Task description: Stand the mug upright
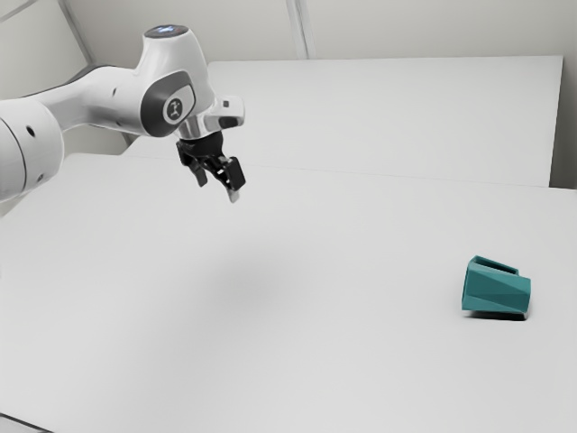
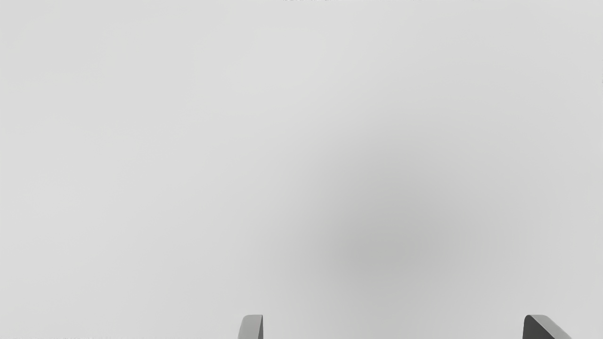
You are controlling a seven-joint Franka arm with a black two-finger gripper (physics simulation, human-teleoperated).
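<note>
Presently, the teal mug (image 1: 497, 290) lies on its side on the pale tabletop (image 1: 315, 361), toward the exterior view's right, its handle (image 1: 496, 265) uppermost. Which end is the mouth: cannot tell for certain. Tool (image 1: 218, 185) open, fingers well apart, nothing between them; it hangs above the tabletop, well apart from the mug.

Risks, as judged: faceted, tapering walls may slip or twist if the fingers close off-centre. A low approach could nudge the mug and set it rolling or skidding. Raised handle could catch a finger on descent and spoil the grip. If turned too little, or let go above the surface, it would likely tip back over.

Surroundings: white arm (image 1: 99, 99) reaching in from the exterior view's left; pale upright panel (image 1: 379, 117) behind; soft shadow (image 1: 252, 280) on the tabletop. Chief hindrance seems the wide gap to cross.
</note>
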